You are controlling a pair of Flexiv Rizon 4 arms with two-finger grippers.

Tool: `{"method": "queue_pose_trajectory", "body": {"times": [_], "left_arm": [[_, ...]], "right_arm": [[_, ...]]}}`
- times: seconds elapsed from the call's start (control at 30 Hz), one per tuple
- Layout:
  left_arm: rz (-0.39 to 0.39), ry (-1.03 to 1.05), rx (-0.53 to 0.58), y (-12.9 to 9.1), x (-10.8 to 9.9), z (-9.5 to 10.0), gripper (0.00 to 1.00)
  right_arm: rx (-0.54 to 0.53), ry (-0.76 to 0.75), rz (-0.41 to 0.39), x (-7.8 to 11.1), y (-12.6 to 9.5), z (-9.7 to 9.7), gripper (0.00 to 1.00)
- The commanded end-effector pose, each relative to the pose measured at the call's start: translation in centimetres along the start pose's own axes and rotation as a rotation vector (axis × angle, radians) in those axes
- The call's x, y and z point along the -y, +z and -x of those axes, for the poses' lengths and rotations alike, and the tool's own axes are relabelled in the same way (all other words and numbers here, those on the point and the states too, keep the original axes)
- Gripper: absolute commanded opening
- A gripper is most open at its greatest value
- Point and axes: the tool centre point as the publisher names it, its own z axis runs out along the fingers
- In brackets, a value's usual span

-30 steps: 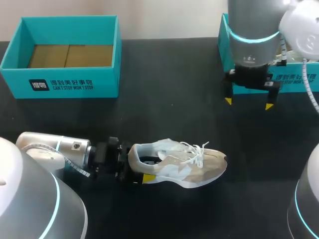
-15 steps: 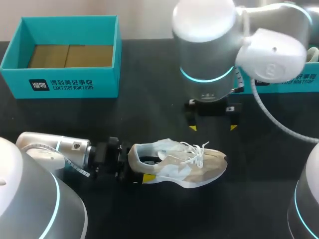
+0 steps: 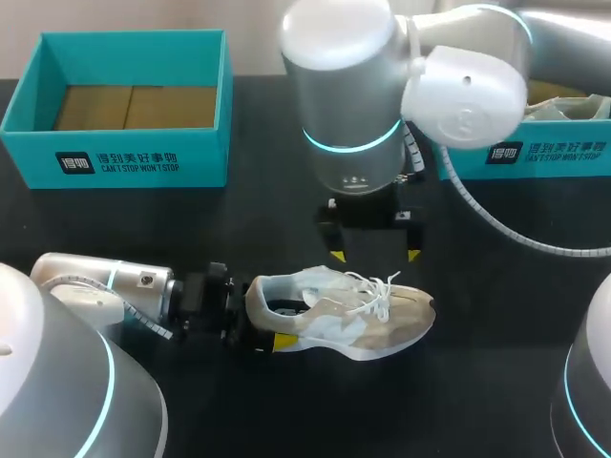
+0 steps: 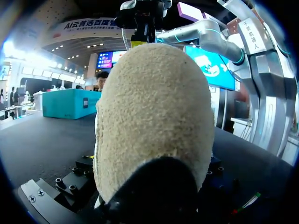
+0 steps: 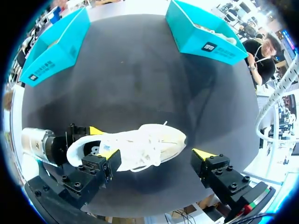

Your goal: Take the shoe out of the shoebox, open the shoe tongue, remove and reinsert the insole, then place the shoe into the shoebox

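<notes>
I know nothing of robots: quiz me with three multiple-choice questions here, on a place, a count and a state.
1. Where is the shoe? A) in a shoebox B) on the table C) in the air
2. How many teal shoeboxes are there? A) one B) three C) two
3. The right gripper is: A) open B) shut on laces C) shut on the heel
Answers: 1 B: it lies on the table. 2 C: one far left, one far right. 3 A: its yellow tips stand apart above the shoe.

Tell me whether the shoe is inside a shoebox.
No, the shoe lies on the black table, its heel held by the left gripper.
</notes>
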Motion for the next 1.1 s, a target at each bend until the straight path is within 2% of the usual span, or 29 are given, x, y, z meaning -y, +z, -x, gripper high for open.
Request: {"method": "queue_pose_trajectory", "body": {"times": [0.03,0.1,0.13,0.2,0.3,0.5,0.63,0.8,1.1], "left_arm": [[0.0,0.001,0.004,-0.1,-0.2,0.0,0.0],[0.0,0.001,0.004,-0.1,-0.2,0.0,0.0],[0.0,0.001,0.004,-0.1,-0.2,0.0,0.0],[0.0,0.001,0.004,-0.1,-0.2,0.0,0.0],[0.0,0.001,0.004,-0.1,-0.2,0.0,0.0],[0.0,0.001,0.004,-0.1,-0.2,0.0,0.0],[0.0,0.001,0.004,-0.1,-0.2,0.0,0.0],[0.0,0.001,0.004,-0.1,-0.2,0.0,0.0],[0.0,0.001,0.004,-0.1,-0.2,0.0,0.0]], "right_arm": [[0.161,0.053,0.012,0.8,0.1,-3.3,1.0],[0.161,0.053,0.012,0.8,0.1,-3.3,1.0],[0.165,0.036,0.006,0.8,0.1,-4.1,1.0],[0.251,0.035,0.014,1.7,0.2,-6.3,1.0],[0.287,0.017,0.027,2.7,0.4,-8.3,1.0],[0.366,0.008,0.016,3.9,0.4,-10.4,1.0],[0.438,0.027,0.005,4.2,0.7,-11.1,1.0],[0.468,0.036,0.005,4.4,1.7,-11.6,1.0],[0.538,0.056,0.007,4.7,3.4,-11.4,1.0]]}}
